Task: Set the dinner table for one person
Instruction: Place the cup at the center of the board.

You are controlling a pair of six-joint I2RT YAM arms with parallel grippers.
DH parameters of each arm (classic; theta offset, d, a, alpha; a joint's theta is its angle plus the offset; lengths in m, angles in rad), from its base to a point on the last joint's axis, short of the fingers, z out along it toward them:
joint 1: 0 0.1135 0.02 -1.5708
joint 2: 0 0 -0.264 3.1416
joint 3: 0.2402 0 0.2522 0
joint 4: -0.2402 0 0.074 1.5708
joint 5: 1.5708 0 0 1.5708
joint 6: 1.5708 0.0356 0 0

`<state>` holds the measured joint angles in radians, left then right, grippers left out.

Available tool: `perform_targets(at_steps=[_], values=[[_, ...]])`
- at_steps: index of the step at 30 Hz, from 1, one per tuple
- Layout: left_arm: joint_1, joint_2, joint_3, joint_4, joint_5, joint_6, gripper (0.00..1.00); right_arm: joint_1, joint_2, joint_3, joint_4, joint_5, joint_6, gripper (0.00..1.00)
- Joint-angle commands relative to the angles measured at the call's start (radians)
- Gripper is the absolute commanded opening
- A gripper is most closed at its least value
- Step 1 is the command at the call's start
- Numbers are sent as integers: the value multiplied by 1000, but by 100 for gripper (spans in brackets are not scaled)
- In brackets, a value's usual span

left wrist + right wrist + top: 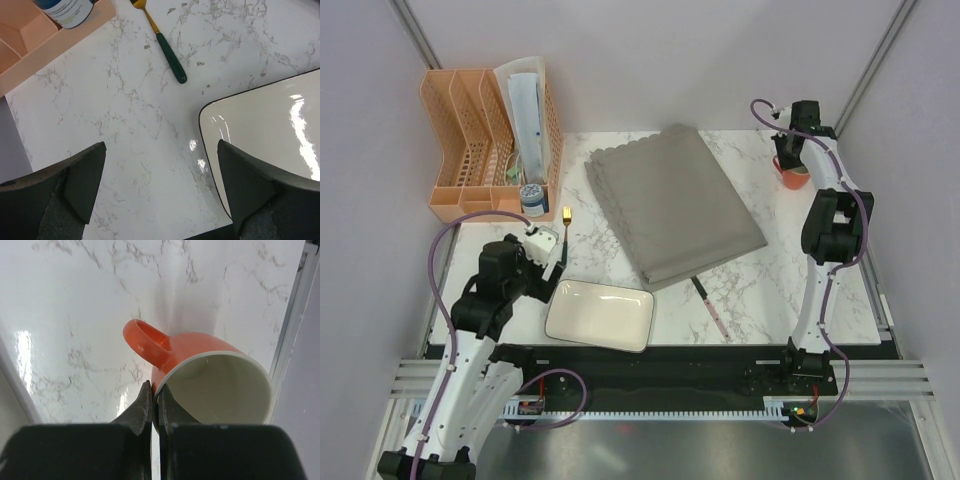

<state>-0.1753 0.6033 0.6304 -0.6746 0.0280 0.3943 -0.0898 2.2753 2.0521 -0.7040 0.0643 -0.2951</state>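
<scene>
Two tools work over the bench (760, 290), a hard, glossy slab filling the area before the arm bases. The right tool (156, 397) is clenched on the mug (200, 352) rim beside the handle, at the far right corner; the mug is rigid and breakable. The left tool (160, 170) is released beside the plate (265, 130). Only the right wrist view shows the pinch; only the overhead view shows the whole placemat (670, 200).

Left wrist view crops the utensil (170, 56) at its gold head.
</scene>
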Motion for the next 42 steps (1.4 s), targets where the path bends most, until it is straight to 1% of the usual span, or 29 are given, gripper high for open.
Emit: perform_targets(at_steps=[1, 4, 5, 6, 8, 10, 16, 20, 22, 23, 25, 29, 31, 32, 34, 38, 42], values=[[10, 6, -8, 32, -11, 23, 100, 2, 99, 115, 20, -99, 56, 0], [16, 15, -14, 36, -4, 28, 100, 4, 170, 244, -2, -127, 76, 0], [17, 26, -15, 37, -3, 32, 100, 5, 193, 325, -18, -130, 77, 0], [16, 29, -15, 40, -3, 32, 100, 4, 234, 359, -23, -136, 80, 0], [19, 39, -15, 38, -5, 34, 100, 5, 265, 419, -26, -138, 86, 0], [22, 38, -17, 38, -8, 35, 100, 10, 288, 424, -20, -139, 90, 0], [25, 44, -17, 40, -3, 35, 100, 10, 253, 294, 33, -147, 79, 0], [25, 43, -18, 40, 3, 34, 100, 7, 175, 179, 52, -158, 82, 0], [25, 38, -20, 40, -2, 34, 100, 9, 110, 137, 52, -150, 93, 0], [25, 36, -21, 40, -2, 34, 100, 9, 57, 87, 52, -146, 97, 0], [25, 36, -20, 40, -2, 32, 100, 7, 4, 25, 37, -124, 111, 0], [26, 39, -15, 40, 9, 31, 100, -10, -117, -30, -37, -124, 143, 0], [25, 36, -15, 41, 16, 32, 100, -19, -169, -72, -46, -132, 149, 0], [25, 32, -15, 41, 21, 32, 100, -22, -222, -116, -46, -121, 146, 0], [25, 30, -17, 41, 23, 35, 100, -21, -269, -164, -46, -98, 133, 0], [25, 18, -18, 41, 24, 35, 100, -42, -344, -204, -55, -37, 103, 0], [26, 3, -21, 38, 27, 37, 100, -99, -370, -217, -87, -63, 77, 0]])
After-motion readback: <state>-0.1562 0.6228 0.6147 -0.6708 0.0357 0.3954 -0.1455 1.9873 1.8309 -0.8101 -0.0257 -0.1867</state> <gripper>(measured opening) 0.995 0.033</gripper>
